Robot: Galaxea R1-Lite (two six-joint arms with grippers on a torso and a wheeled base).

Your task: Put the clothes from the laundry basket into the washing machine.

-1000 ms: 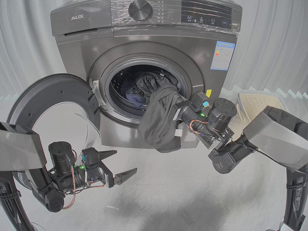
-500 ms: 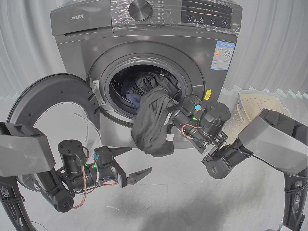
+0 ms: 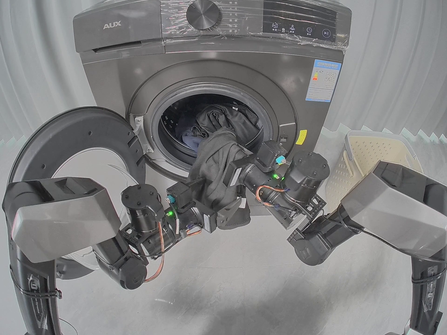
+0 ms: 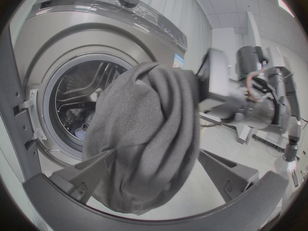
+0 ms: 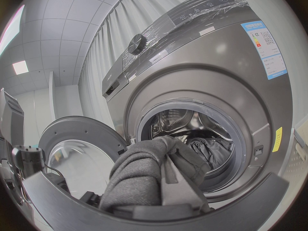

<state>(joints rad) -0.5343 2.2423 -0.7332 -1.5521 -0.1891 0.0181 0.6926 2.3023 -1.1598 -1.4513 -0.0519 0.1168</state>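
Note:
A dark grey garment (image 3: 215, 173) hangs in front of the washing machine's (image 3: 209, 70) round opening, its top draped at the drum's lip. My right gripper (image 3: 233, 169) is shut on it from the right; in the right wrist view the cloth (image 5: 138, 174) bunches over that gripper's fingers (image 5: 175, 185). My left gripper (image 3: 222, 209) sits low at the garment's hanging end. It is open, with one of its fingers (image 4: 96, 166) on each side of the cloth (image 4: 147, 129). More dark clothes (image 3: 219, 117) lie inside the drum. The cream laundry basket (image 3: 372, 152) stands on the floor to the right.
The machine's round door (image 3: 79, 140) is swung wide open to the left, close behind my left arm. Bare grey floor (image 3: 242, 275) spreads in front of the machine. White curtains (image 3: 400, 56) hang behind it.
My left arm has risen and swung right, bringing its open fingers around the garment's lower end. My right gripper has carried the garment a little left and slightly back from the machine.

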